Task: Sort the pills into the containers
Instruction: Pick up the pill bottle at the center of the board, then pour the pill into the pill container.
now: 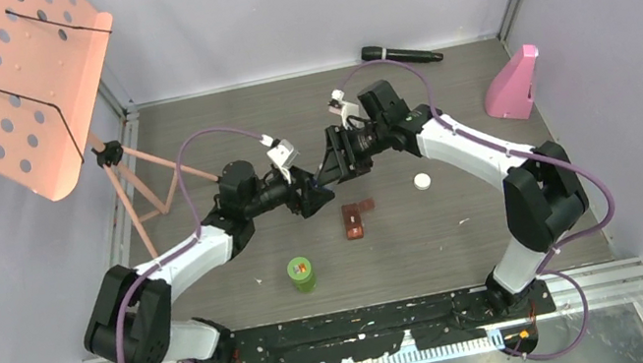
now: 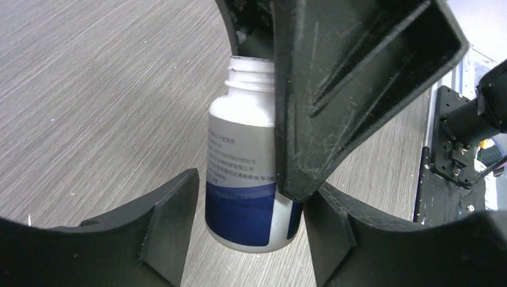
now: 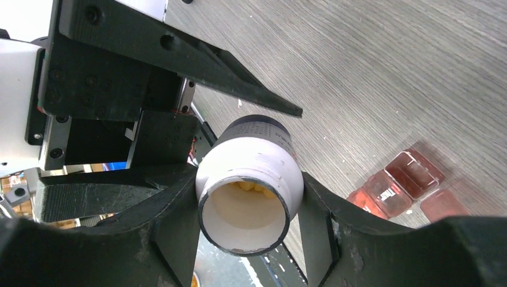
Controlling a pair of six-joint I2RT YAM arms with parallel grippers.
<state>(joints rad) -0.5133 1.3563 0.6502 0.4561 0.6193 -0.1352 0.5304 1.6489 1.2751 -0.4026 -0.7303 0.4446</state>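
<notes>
Nearest me, the green-lidded bottle point(image 1: 301, 273) stands upright on the desk point(image 1: 469, 245), and just beyond it the brown pill case point(image 1: 356, 219) lies flat. A white cap point(image 1: 422, 181) sits off to the right. At mid-desk my right pincer point(image 3: 248, 197) is pinching the uncapped white bottle point(image 3: 251, 158) by its upper half, the open mouth facing that wrist camera and yellow pills point(image 3: 251, 187) inside. My left pincer point(image 2: 251, 197) is spread loosely around the blue-labelled end, with a sliver of gap at one finger. At the far edge lies the black microphone point(image 1: 400, 55).
</notes>
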